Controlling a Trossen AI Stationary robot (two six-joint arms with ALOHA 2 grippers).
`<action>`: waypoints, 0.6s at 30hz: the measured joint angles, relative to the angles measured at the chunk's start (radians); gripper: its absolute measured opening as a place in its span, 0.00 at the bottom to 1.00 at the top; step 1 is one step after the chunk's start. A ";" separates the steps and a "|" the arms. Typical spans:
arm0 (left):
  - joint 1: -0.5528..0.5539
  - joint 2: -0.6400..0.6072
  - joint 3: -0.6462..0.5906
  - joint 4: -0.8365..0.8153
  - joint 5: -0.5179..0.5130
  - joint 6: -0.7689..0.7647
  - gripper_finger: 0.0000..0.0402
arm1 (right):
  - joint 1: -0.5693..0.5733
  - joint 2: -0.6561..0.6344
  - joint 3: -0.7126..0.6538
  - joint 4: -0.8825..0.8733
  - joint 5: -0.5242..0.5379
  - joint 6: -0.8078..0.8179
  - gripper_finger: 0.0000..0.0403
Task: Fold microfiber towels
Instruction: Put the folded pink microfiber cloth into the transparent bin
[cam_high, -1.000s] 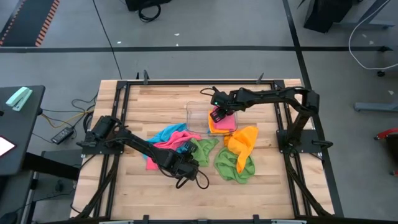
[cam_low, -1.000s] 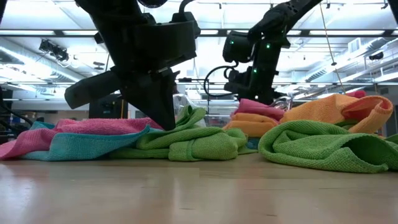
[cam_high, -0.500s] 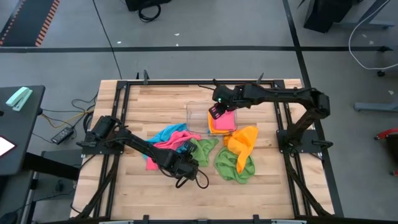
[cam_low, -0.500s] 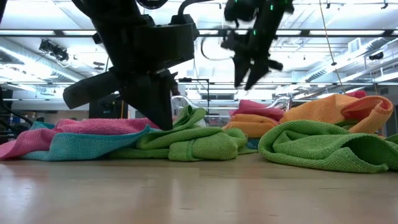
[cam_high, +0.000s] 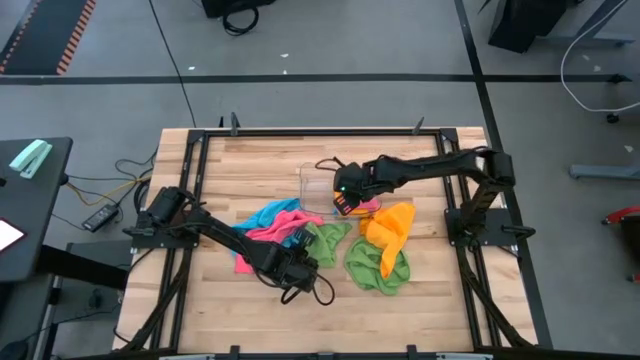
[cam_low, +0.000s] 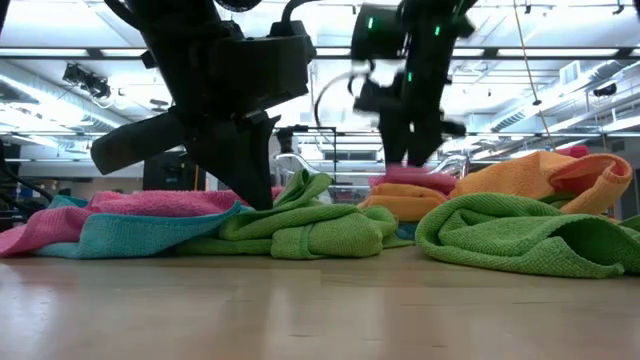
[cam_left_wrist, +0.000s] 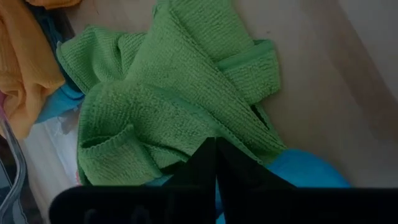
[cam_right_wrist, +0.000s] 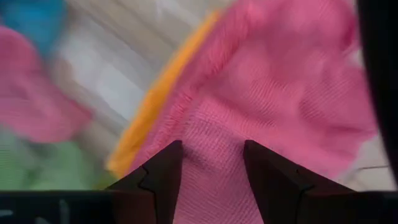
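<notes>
high view: left fingers shut over green towel (right fingers parted).

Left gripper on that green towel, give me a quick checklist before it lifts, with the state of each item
1. Left gripper shut on the green towel: it is shut, but cannot tell whether it holds any cloth.
2. How much cloth is pinched: cannot tell.
3. Blue towel clear of the pinch: cannot tell, it lies right beside the fingers.
4. Right gripper out of the way: ok, open above the pink towel on the stack.
5. Second green towel apart: ok.
</notes>
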 joint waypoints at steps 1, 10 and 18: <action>-0.004 0.000 0.000 0.000 0.000 0.000 0.04 | 0.000 0.019 -0.008 0.005 -0.019 0.001 0.45; -0.015 0.000 0.000 -0.027 -0.001 0.006 0.06 | -0.006 0.016 -0.009 0.031 -0.051 -0.029 0.45; -0.018 0.000 0.000 -0.105 -0.001 -0.020 0.03 | 0.006 -0.158 -0.006 0.022 0.070 -0.067 0.45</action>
